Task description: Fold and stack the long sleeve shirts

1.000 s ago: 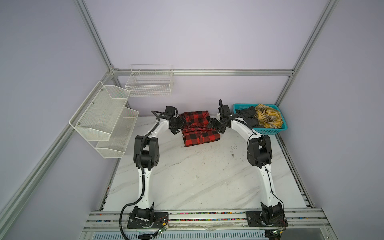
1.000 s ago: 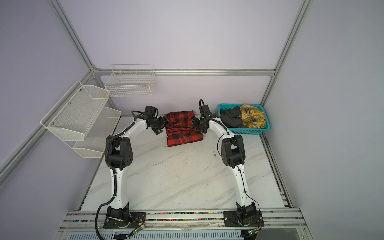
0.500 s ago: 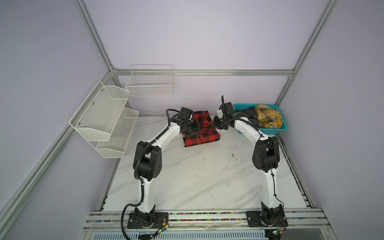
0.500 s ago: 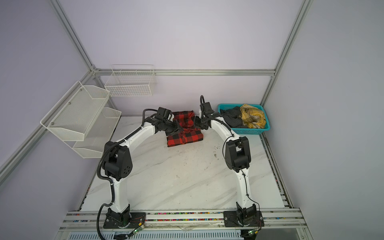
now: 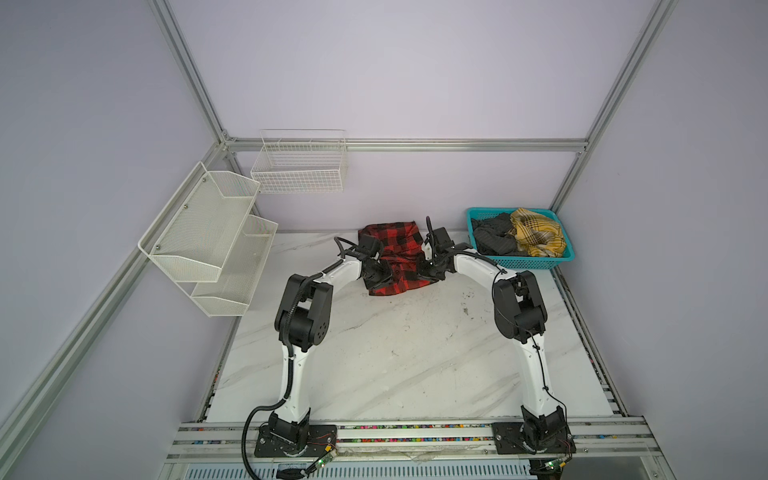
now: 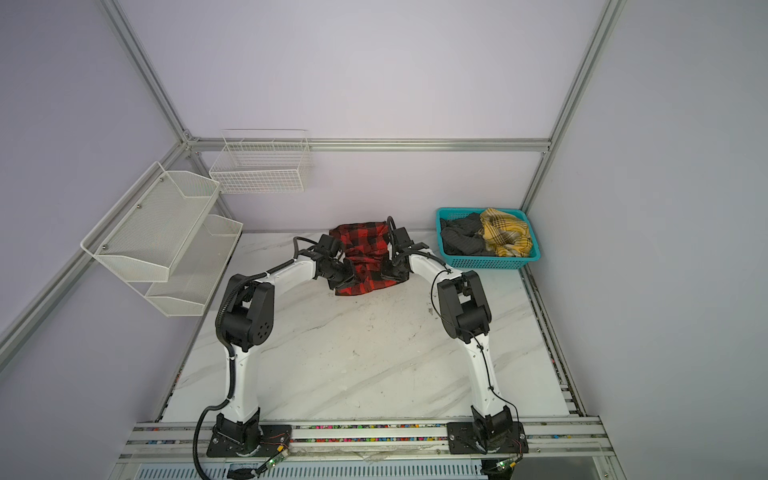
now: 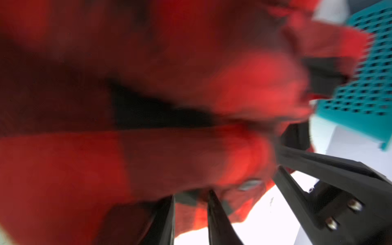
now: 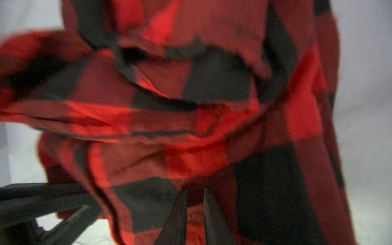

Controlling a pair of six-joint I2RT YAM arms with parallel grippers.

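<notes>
The shirt [image 5: 399, 241] lies on the table [image 5: 395, 353], with the basket [image 5: 536, 262] to its right.

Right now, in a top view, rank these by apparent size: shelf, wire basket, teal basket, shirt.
1. The shelf is clearly the largest.
2. The teal basket and the wire basket look about alike, so I won't rank one over the other.
3. The shirt, bunched up, is the smallest.
</notes>
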